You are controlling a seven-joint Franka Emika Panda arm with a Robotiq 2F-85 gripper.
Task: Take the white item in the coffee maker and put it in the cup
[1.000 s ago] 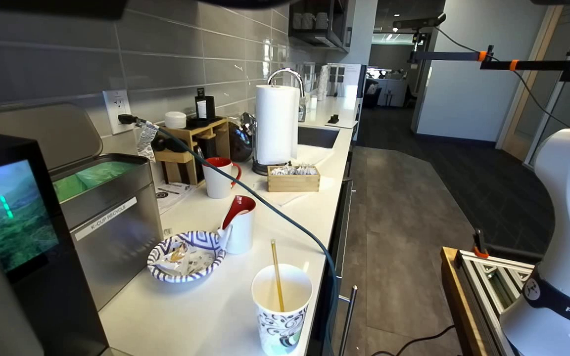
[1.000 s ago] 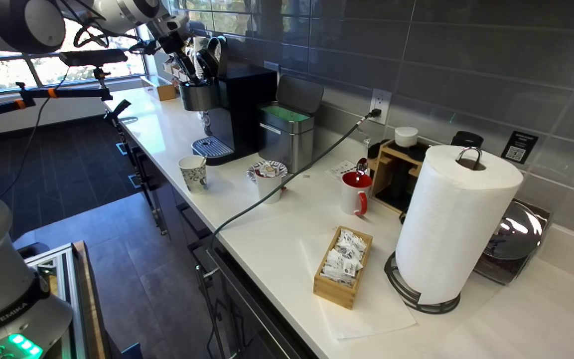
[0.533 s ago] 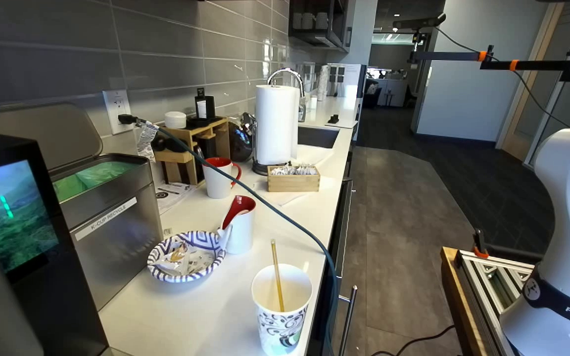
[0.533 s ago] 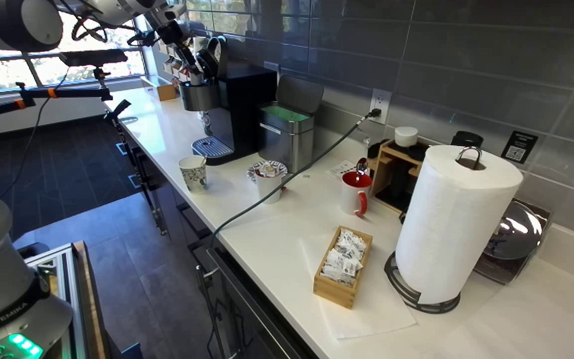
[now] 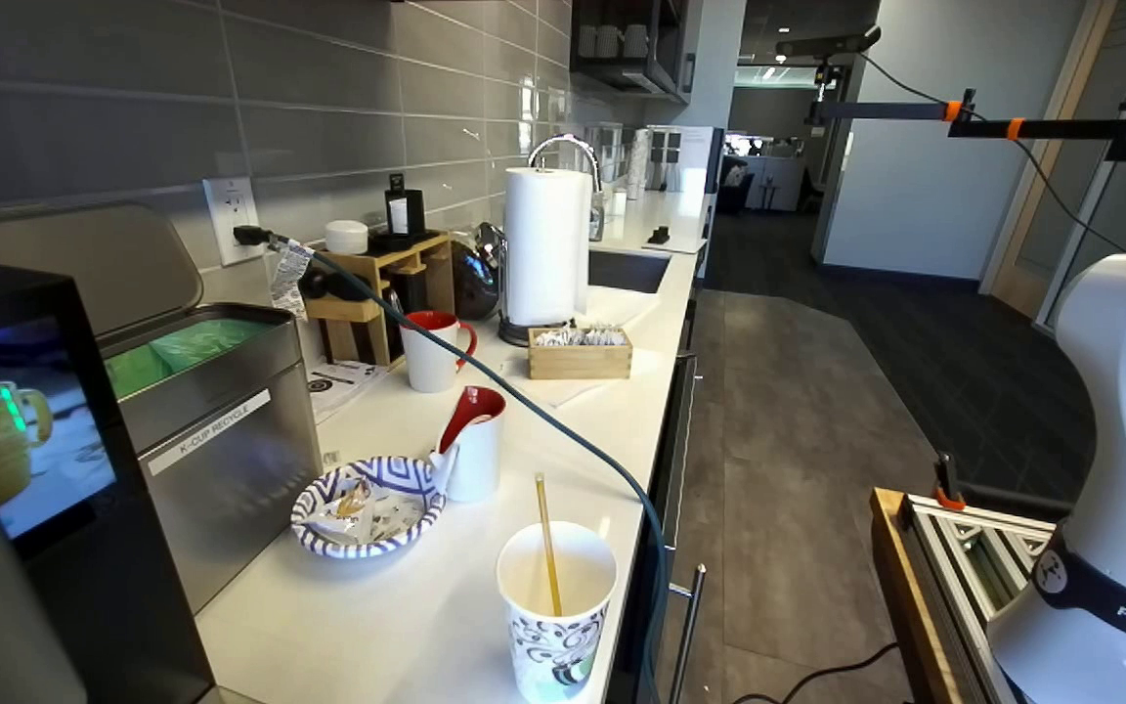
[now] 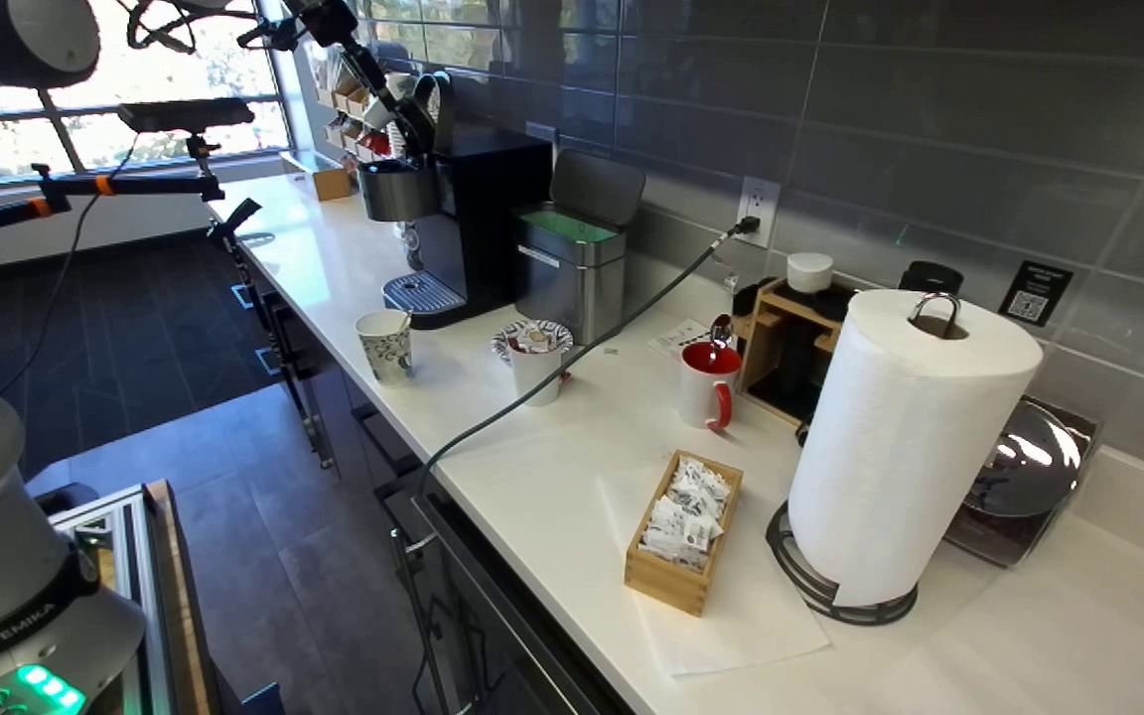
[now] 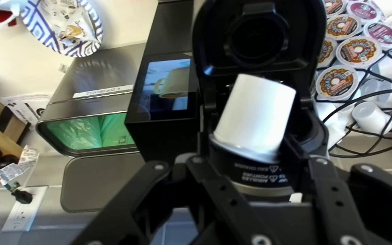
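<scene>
The black coffee maker [image 6: 498, 199] stands on the counter with its lid up. Its touchscreen [image 5: 35, 420] shows a mug picture in an exterior view. My gripper [image 7: 247, 136] is shut on the white item [image 7: 257, 114], a small white pod, held tilted between the fingers. In an exterior view the gripper [image 6: 385, 91] is above the coffee maker's open pod holder, with the pod [image 6: 377, 114] clear of it. The white printed paper cup [image 6: 386, 348] stands upright on the counter in front of the coffee maker, with a stir stick in it. It also shows in an exterior view [image 5: 558, 650].
A patterned bowl [image 5: 368, 548] with wrappers and a white-and-red mug [image 6: 536, 372] stand near the cup. A steel K-cup bin [image 6: 572, 268] is beside the coffee maker. A cable [image 6: 572, 357] crosses above the counter. Pods sit in a wire rack on the machine's far side.
The arm and gripper have risen, lifting the white pod up out of the coffee maker's holder. The touchscreen picture has changed from a landscape to a mug.
</scene>
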